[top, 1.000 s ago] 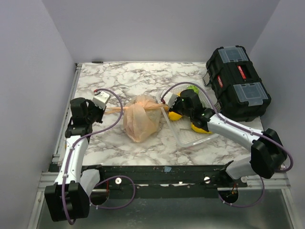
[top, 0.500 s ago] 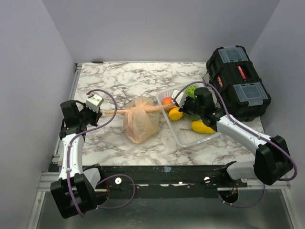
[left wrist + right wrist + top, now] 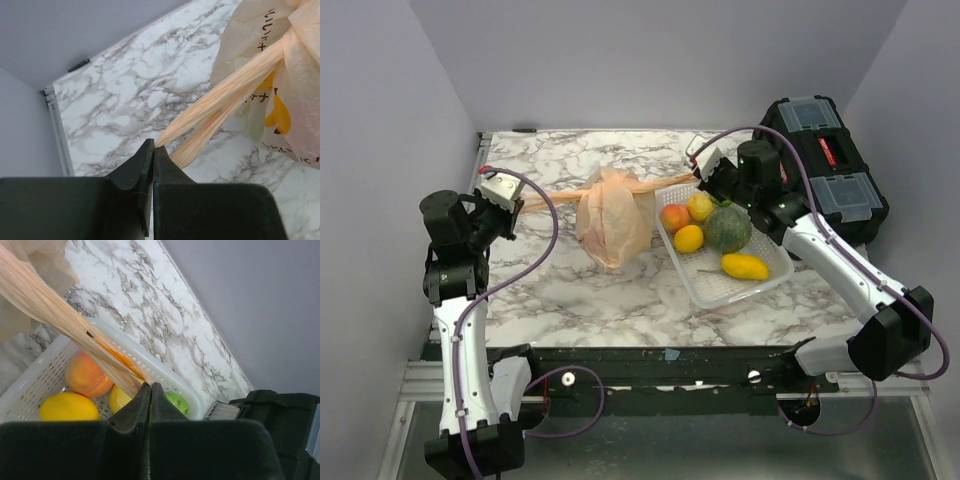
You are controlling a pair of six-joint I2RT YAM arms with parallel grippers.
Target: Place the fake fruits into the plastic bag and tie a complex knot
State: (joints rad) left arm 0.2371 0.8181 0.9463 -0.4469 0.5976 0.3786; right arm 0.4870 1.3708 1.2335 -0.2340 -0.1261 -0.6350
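Item: thin, crinkly, translucent pale-orange plastic bag (image 3: 613, 222) with printed lettering, hanging by its strips above the white-and-grey marbled table top (image 3: 570, 300) just beside the left rim of the white lattice plastic basket (image 3: 765, 283). The neck is gathered into a knot (image 3: 611, 180) of the bag's own twisted handle strips, on the bag's top, up and left of the basket. Yellow patches show at the bag wall in the left wrist view; whether they are print or contents cannot be told. Two strips run out taut from the knot. One strip (image 3: 555, 196) leads away from the basket to the left gripper (image 3: 520, 205), whose black jaws are pressed together with the strip end pinched between them. The other strip (image 3: 665, 183) crosses above the basket's far left corner to the right gripper (image 3: 701, 178), jaws likewise pressed tight on its end. Basket contents, six pieces:

- a round orange-red peach-like fruit (image 3: 674, 217) at the far left
- a small yellow lemon (image 3: 699, 206) behind it
- a yellow-orange oval fruit (image 3: 689, 238) nearer
- a dark green ridged melon (image 3: 728, 229) at centre
- a long yellow mango (image 3: 744, 266) at the near side
- a bright green piece at the far end

A black plastic toolbox with clear lid compartments (image 3: 820, 170) sits right of the basket, beyond its far end.
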